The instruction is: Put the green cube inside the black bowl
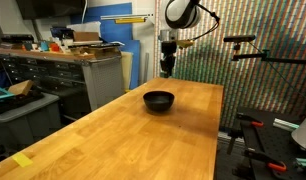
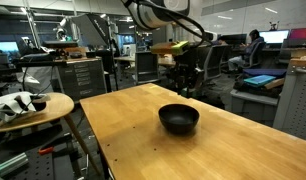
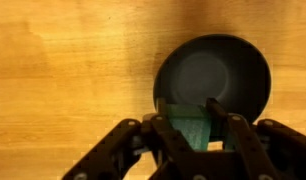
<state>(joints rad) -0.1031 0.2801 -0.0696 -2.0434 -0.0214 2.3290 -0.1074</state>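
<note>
Pincer [image 3: 189, 116] is pinching the green cube [image 3: 193, 132] above the desk [image 3: 63, 70], lined up near the black bowl's [image 3: 221, 72] rim. Smart play: centre over the bowl, drop low, then let go gently.

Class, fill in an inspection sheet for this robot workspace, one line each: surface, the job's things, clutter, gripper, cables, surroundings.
Surface: light wooden tabletop, carrying only the bowl.
Job's things: small round glossy black bowl stands upright on the table with nothing inside; tiny dark green cube sits between the fingers in the wrist view, not yet in the bowl.
Clutter: nothing seen on the table.
Gripper: dark Robotiq gripper hangs raised above the table near the bowl, shut on the cube.
Cables: nothing seen on the table; black ones run along the robot arm.
Surroundings: grey drawer cabinet with boxes on top; round wooden side table; lab desks and chairs beyond.
</note>
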